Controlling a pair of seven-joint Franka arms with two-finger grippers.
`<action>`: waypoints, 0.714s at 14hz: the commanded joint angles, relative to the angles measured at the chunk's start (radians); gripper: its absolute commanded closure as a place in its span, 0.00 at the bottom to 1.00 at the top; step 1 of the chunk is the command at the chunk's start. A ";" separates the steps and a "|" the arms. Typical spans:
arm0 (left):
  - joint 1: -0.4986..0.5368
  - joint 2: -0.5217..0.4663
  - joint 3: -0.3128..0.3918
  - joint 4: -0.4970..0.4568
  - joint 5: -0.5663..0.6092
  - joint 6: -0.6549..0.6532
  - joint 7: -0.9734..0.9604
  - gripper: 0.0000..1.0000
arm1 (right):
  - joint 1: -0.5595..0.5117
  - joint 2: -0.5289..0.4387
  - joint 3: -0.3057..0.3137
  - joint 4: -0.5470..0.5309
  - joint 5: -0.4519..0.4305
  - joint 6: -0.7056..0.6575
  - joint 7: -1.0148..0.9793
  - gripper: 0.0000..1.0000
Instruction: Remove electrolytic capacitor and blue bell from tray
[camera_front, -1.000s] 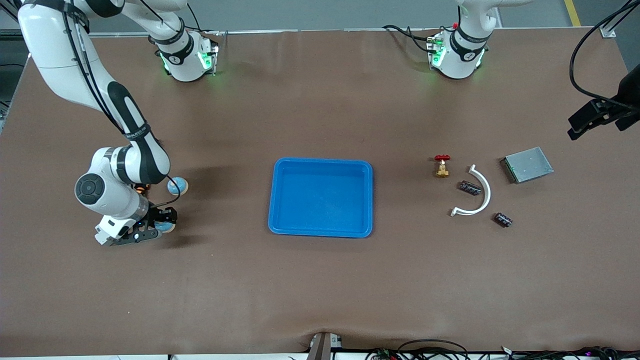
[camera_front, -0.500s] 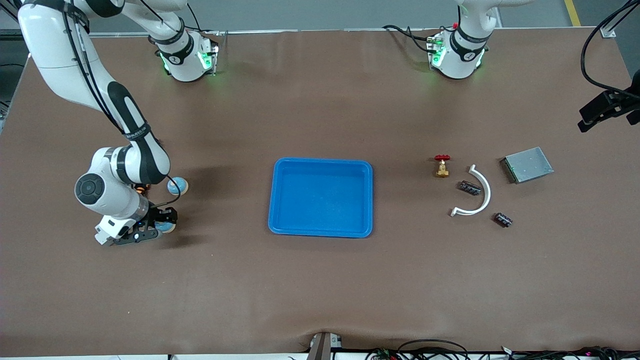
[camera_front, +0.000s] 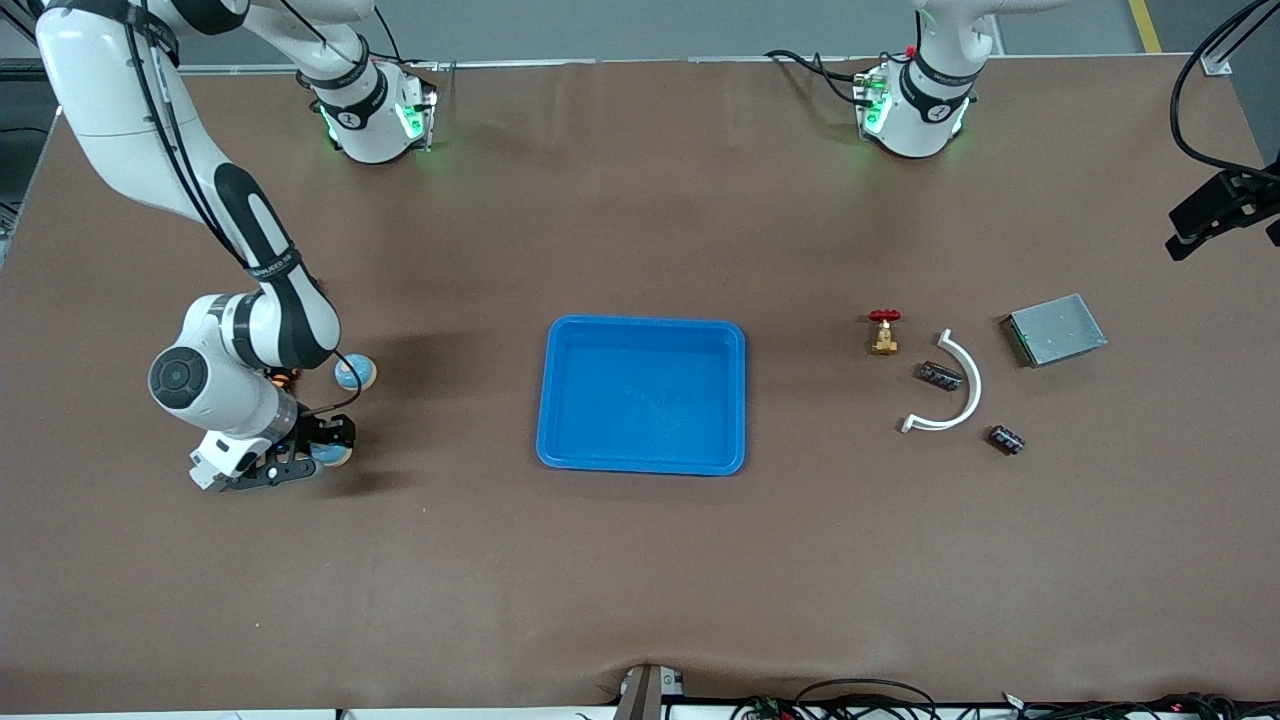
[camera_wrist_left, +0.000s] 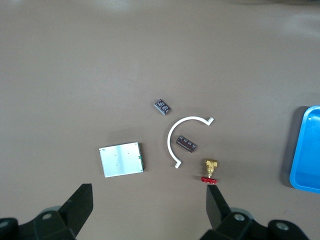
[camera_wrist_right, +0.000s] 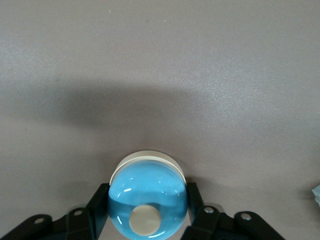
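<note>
**Bell down outside the tray, right fingers on it**

My right gripper (camera_front: 312, 455) is low at the table toward the right arm's end, well apart from the tray (camera_front: 560, 400). The blue bell (camera_wrist_right: 147, 192) sits between its fingers (camera_wrist_right: 100, 205), which press against both flanks of the dome. The bell's pale base looks to be resting on the table. I read that as a grip on the bell, at the point of setting it down.

The dome is glossy, hard and rounded, so I judge it slippery. A pinch high on the curve could squirt it out. The hold is low on the widest part, just above the base rim, and that is where I would keep it. It looks light. A second bell (camera_front: 355, 373) stands near the same gripper.

My left gripper (camera_wrist_left: 150, 200) waits high with its fingers spread wide and nothing between them. Below it lie one dark capacitor (camera_wrist_left: 162, 106) and another capacitor (camera_wrist_left: 187, 144) inside a white curved piece (camera_wrist_left: 172, 135), both outside the tray. Those are small stiff cylinders and are best pinched across the body.
</note>
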 joint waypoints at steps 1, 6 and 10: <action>-0.025 0.020 -0.011 0.012 -0.022 -0.011 -0.002 0.00 | -0.012 0.014 0.015 -0.001 0.017 0.020 -0.019 0.00; -0.014 0.015 -0.039 0.008 -0.023 -0.013 0.003 0.00 | -0.011 -0.009 0.017 0.009 0.017 -0.021 -0.017 0.00; -0.010 0.003 -0.037 0.006 -0.023 -0.013 0.003 0.00 | -0.011 -0.073 0.015 0.021 0.016 -0.093 -0.016 0.00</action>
